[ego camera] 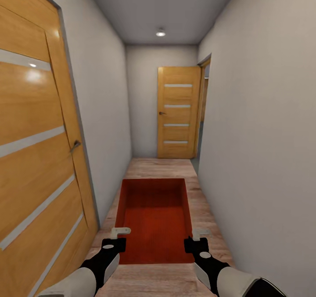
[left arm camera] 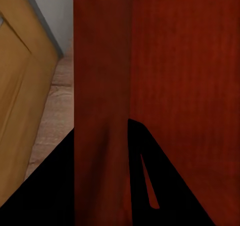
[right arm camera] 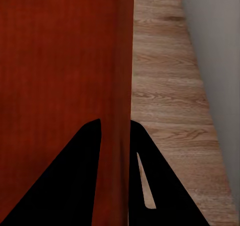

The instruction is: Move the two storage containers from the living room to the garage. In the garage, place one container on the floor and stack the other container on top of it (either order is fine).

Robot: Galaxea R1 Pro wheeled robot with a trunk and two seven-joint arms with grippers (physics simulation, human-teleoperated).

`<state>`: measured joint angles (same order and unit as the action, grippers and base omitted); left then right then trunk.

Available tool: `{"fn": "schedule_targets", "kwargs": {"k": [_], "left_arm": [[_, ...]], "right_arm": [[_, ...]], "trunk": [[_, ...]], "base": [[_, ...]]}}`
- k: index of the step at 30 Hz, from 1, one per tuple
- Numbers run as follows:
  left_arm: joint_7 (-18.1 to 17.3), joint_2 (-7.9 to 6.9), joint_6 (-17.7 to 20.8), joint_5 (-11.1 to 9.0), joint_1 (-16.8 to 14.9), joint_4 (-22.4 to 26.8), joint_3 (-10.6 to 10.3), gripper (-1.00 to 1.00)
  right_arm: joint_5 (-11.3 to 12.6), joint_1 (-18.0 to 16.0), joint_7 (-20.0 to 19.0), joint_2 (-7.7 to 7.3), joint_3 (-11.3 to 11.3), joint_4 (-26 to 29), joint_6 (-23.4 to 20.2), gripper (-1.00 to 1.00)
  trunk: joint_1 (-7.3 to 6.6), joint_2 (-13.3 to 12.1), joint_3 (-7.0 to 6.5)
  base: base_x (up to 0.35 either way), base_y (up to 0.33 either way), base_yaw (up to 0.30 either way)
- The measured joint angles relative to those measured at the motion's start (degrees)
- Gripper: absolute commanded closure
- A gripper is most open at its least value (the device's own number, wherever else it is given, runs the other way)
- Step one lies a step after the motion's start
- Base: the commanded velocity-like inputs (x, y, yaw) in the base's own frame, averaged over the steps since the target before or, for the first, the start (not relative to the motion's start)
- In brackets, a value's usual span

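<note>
An orange-red storage container (ego camera: 154,218) is held out in front of the robot in a narrow hallway, carried above the light wood plank floor (ego camera: 162,167). It is open at the top, and its ribbed bottom can be seen from the head camera. It is gripped on both long sides near the end closest to the robot.

The left gripper (ego camera: 115,240) is closed over the container's left wall, with one finger inside the bin and one outside. In the left wrist view the wall (left arm camera: 102,110) runs straight between the two black fingers (left arm camera: 50,186), which are pressed against it on either side. The right gripper (ego camera: 195,240) is clamped in the same way on the right wall; in the right wrist view that wall (right arm camera: 122,85) is pinched between the dark fingers (right arm camera: 70,181), with the bin's red interior on one side and the plank floor (right arm camera: 165,105) on the other.

A large wooden door (ego camera: 39,147) with pale horizontal strips and a metal handle (ego camera: 75,146) stands close on the robot's left, and its edge is also seen in the left wrist view (left arm camera: 20,85). A second, similar door (ego camera: 177,112) is seen at the far end of the hallway, standing open beside a doorway in the right wall. Plain grey-white walls (ego camera: 263,134) line both sides, and a round ceiling light (ego camera: 160,33) is lit overhead
</note>
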<state>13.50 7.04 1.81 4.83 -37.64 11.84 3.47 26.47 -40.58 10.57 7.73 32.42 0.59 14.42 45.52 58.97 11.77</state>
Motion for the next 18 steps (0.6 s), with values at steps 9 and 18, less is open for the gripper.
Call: {"fn": "schedule_targets", "kwargs": {"k": [9, 18], "left_arm": [[0.0, 0.0, 0.0, 0.0, 0.0, 0.0, 0.0, 1.0], [0.0, -0.02, 0.0, 0.0, 0.0, -0.1, 0.0, 1.0]], "right_arm": [[0.1, 0.0, 0.0, 0.0, 0.0, 0.0, 0.0, 1.0], [0.0, 0.0, 0.0, 0.0, 0.1, 0.0, -0.1, 1.0]], "trunk": [[0.0, 0.0, 0.0], [0.0, 0.0, 0.0]], "base": [[0.322, 0.0, 0.0], [0.322, 0.0, 0.0]]}}
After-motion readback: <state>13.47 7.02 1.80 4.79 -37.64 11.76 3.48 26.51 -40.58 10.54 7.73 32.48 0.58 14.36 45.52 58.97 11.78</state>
